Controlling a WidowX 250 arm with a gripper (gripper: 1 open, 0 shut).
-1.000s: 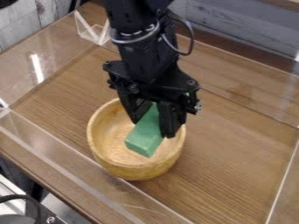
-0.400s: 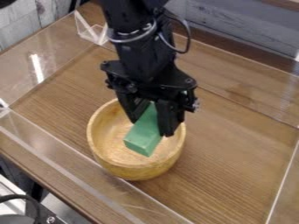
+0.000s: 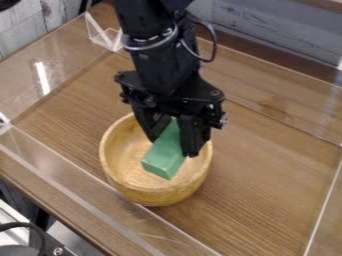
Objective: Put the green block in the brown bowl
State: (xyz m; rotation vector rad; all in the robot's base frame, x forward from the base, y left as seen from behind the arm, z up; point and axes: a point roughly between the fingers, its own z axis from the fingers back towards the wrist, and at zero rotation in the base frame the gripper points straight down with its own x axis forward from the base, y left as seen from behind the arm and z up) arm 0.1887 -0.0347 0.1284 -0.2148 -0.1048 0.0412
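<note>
- Reaching in from 12 o'clock, the black robot arm (image 3: 163, 55) is extended over the brown wooden bowl (image 3: 120, 184), and much of the bowl's upper part is hidden by it.
- The green rectangular block (image 3: 166, 156) is held by the black gripper (image 3: 178, 134); its jaws are closed up against the block's upper end, parted only by the block between them.
- The block is seen within the outline of the bowl's opening, just to the 1 o'clock side of its middle. Whether the bowl's floor is touched by it cannot be told.
- The block is tilted in the view, with its held end pointed toward 1 o'clock and its free end toward 7 o'clock.
- The bowl is set upright on the wooden tabletop (image 3: 261, 180), below the centre of the view, toward 6 o'clock.
- A thin black cable (image 3: 214, 42) is looped beside the arm, on its 1 o'clock side.
- At 11 o'clock, a clear plastic-looking item (image 3: 103, 35) is partly covered by the arm.
- Near the 7 o'clock corner, a dark curved cable (image 3: 30, 227) is seen, cut off by the frame.
</note>
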